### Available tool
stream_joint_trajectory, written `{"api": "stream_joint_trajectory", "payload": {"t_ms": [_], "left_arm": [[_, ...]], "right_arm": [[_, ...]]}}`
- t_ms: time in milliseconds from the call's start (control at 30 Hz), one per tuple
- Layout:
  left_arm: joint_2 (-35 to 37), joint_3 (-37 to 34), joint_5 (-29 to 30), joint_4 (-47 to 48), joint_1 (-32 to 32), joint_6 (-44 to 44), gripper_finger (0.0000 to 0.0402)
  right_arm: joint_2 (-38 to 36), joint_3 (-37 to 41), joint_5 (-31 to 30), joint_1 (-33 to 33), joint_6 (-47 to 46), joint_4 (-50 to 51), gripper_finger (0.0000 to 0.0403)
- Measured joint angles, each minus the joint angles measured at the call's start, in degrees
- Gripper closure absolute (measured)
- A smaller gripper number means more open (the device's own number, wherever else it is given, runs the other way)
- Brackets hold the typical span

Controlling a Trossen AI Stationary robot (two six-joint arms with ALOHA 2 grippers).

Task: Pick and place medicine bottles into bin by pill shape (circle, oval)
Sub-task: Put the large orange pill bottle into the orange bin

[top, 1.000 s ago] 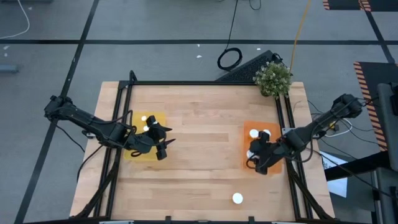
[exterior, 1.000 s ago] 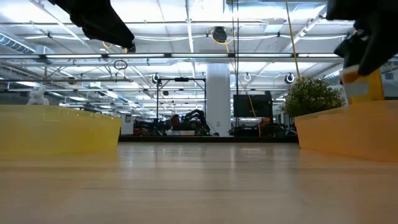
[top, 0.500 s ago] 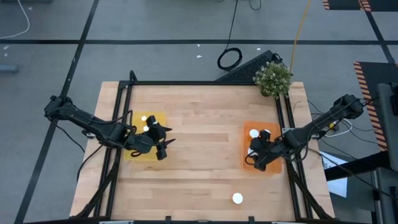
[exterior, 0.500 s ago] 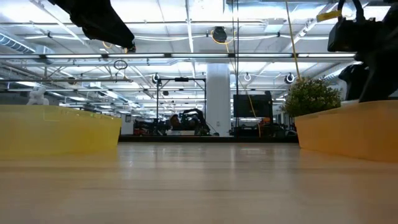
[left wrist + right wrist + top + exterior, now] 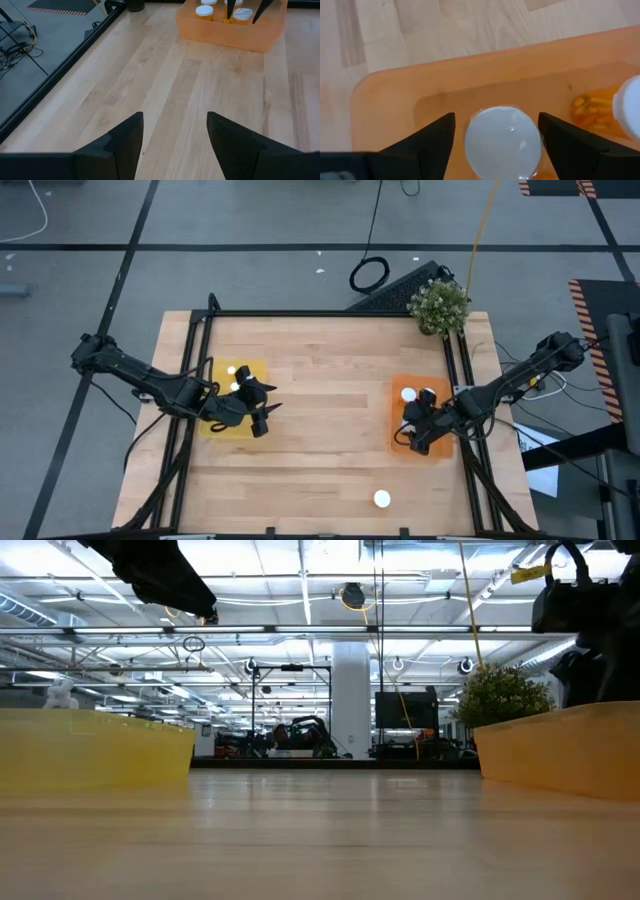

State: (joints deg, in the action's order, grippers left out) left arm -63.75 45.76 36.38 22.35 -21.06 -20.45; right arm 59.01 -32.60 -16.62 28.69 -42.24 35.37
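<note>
Inside the orange bin (image 5: pixel 395 85), no bottle (image 5: pixel 503 142) label is readable.

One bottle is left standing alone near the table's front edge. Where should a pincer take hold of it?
The lone bottle seems to stand upright, white cap up, with bare wood all around. Coming straight down from above and closing on the cap's round sides, or just below it, looks best. The right pincer, over the orange bin, is nearer.

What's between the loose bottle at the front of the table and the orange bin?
Nothing visible. The loose bottle stands alone on bare wood, with open table up to the orange bin. The right gripper hangs open over that bin, above a bottle already inside.
</note>
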Motion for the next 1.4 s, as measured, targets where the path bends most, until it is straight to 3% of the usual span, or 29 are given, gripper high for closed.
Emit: {"api": "stream_joint_trajectory", "payload": {"t_ms": [200, 600, 1033, 1400], "left_arm": [[0.0, 0.0, 0.0, 0.0, 0.0, 0.0, 0.0179], [0.0, 0.0, 0.0, 0.0, 0.0, 0.0, 0.0179], [0.0, 0.0, 0.0, 0.1, 0.0, 0.4, 0.0179], [0.0, 0.0, 0.0, 0.1, 0.0, 0.4, 0.0179]], "right_arm": [[-1.2, -1.9, 1.9, 0.0, -1.0, 1.2, 0.0122], [0.1, -13.3, 2.4, -0.1, -2.0, 7.2, 0.0122], [17.5, -31.8, 4.7, 4.0, 2.8, 12.1, 0.0122], [29.1, -43.0, 7.8, 10.4, -3.3, 18.1, 0.0122]]}}
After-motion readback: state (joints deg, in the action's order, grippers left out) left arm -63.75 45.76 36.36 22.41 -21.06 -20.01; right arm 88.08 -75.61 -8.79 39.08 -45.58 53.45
